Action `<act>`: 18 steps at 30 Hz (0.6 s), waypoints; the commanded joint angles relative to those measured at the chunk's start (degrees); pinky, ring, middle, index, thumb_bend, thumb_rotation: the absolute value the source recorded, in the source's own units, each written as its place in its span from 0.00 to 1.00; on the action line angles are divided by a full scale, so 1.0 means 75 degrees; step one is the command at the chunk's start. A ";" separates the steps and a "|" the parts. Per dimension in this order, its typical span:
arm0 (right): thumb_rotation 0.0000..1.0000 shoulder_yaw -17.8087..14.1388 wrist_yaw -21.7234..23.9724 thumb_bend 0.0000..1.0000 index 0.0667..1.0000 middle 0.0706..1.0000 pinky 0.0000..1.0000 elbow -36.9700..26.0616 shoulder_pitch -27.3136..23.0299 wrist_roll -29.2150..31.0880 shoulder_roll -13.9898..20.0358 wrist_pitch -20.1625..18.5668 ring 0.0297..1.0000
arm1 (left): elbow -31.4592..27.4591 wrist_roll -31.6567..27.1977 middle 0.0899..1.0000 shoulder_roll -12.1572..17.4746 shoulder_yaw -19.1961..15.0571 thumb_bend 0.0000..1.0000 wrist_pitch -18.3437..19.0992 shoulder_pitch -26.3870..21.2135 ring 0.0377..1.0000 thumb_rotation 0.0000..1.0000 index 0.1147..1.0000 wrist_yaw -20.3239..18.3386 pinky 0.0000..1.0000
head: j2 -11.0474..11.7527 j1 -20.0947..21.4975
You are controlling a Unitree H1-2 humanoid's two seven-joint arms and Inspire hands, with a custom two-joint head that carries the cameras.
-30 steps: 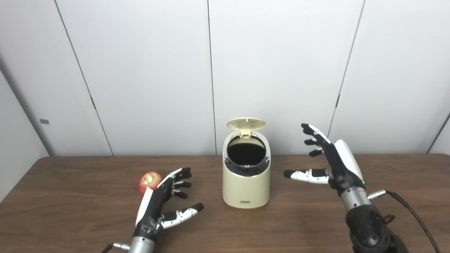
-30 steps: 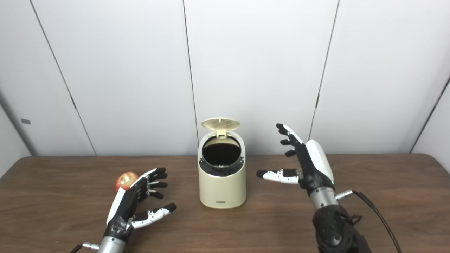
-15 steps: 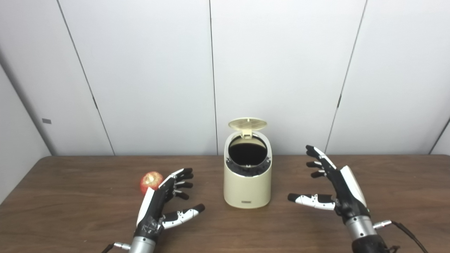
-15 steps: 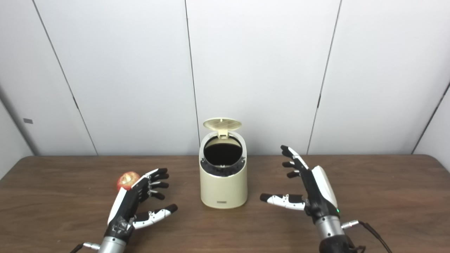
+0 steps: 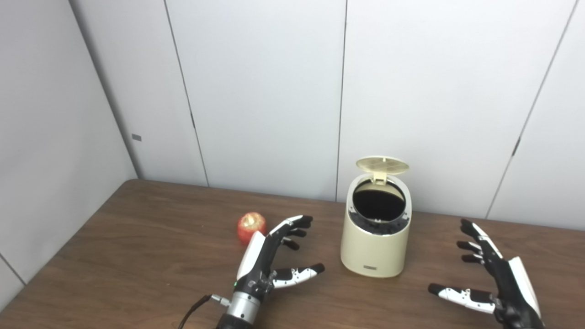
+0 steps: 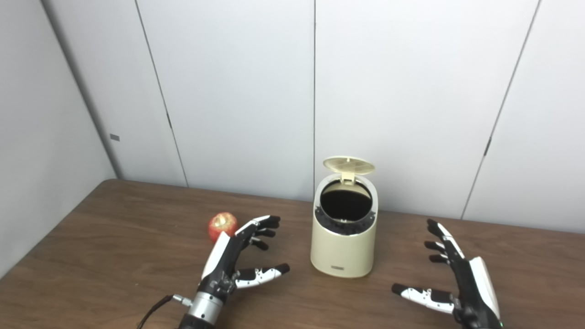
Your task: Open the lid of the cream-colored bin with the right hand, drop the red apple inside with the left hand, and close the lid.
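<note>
Apple (image 5: 251, 227) sits left of the open-lidded bin (image 5: 375, 246), just beyond the empty, spread left hand (image 5: 269, 256); a clumsy reach could roll it away, right hand (image 6: 459, 283) likewise splayed.

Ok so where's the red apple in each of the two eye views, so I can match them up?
Left eye view: the red apple lies on the table left of centre, just beyond the left hand.
Right eye view: the red apple sits further left in the picture, again beyond the left hand.
Shared landmark: the cream bin with its lid raised, standing to the apple's right.
</note>
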State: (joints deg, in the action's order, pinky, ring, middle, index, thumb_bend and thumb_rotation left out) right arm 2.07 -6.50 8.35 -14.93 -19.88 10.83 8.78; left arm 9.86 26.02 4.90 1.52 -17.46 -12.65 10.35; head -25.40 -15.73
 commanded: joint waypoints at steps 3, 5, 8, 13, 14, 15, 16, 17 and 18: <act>0.05 -0.0118 -0.0023 0.76 0.91 0.90 0.72 -0.0270 -0.0200 0.0162 0.0095 0.0197 0.82 | -0.0619 0.0684 0.75 -0.0018 -0.0252 0.68 0.0324 -0.0203 0.78 0.16 0.78 0.0818 0.76 | -0.0011 -0.0001; 0.05 -0.0117 0.0002 0.76 0.91 0.90 0.72 -0.0349 -0.0178 0.0160 0.0100 0.0135 0.81 | -0.0722 0.0853 0.77 0.0034 -0.0340 0.69 0.0438 -0.0245 0.81 0.16 0.78 0.1014 0.79 | 0.0010 -0.0083; 0.05 -0.0105 0.0041 0.75 0.90 0.90 0.70 -0.0465 -0.0153 0.0120 0.0102 0.0018 0.80 | -0.0830 0.0868 0.78 0.0169 -0.0475 0.71 0.0581 -0.0335 0.82 0.16 0.79 0.1082 0.78 | 0.0017 -0.0109; 0.02 -0.0084 0.0106 0.73 0.90 0.89 0.66 -0.0665 -0.0128 0.0026 0.0102 -0.0214 0.78 | -0.0775 0.0920 0.81 0.0522 -0.0644 0.71 0.0950 -0.0624 0.90 0.17 0.78 0.1070 0.83 | 0.0016 -0.0201; 0.01 -0.0084 0.0119 0.73 0.90 0.89 0.66 -0.0694 -0.0128 0.0009 0.0105 -0.0253 0.78 | -0.0758 0.0953 0.81 0.0575 -0.0636 0.72 0.1015 -0.0658 0.92 0.18 0.78 0.1073 0.85 | 0.0013 -0.0199; 0.01 -0.0091 0.0131 0.73 0.90 0.89 0.65 -0.0742 -0.0127 0.0003 0.0097 -0.0306 0.78 | -0.0713 0.1084 0.82 0.0653 -0.0631 0.72 0.1114 -0.0712 0.93 0.18 0.78 0.1156 0.87 | 0.0011 -0.0201; 0.01 -0.0106 0.0126 0.73 0.90 0.89 0.65 -0.0785 -0.0124 -0.0005 0.0079 -0.0354 0.77 | -0.0675 0.1173 0.82 0.0710 -0.0638 0.73 0.1200 -0.0759 0.93 0.19 0.78 0.1243 0.87 | 0.0011 -0.0210; 0.00 -0.0116 0.0121 0.74 0.89 0.89 0.65 -0.0812 -0.0122 -0.0007 0.0069 -0.0385 0.77 | -0.0652 0.1230 0.82 0.0744 -0.0639 0.74 0.1261 -0.0788 0.92 0.19 0.78 0.1304 0.87 | 0.0012 -0.0214; 0.00 -0.0138 0.0105 0.74 0.89 0.88 0.65 -0.0866 -0.0116 -0.0013 0.0038 -0.0481 0.77 | -0.0646 0.1293 0.82 0.0777 -0.0670 0.75 0.1433 -0.0825 0.92 0.19 0.78 0.1331 0.87 | 0.0012 -0.0224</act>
State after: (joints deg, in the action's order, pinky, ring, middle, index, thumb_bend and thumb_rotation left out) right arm 1.71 -5.16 4.04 -14.34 -19.73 11.00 5.15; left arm 5.66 34.31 10.14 -3.26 -7.37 -16.51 18.48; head -25.23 -17.40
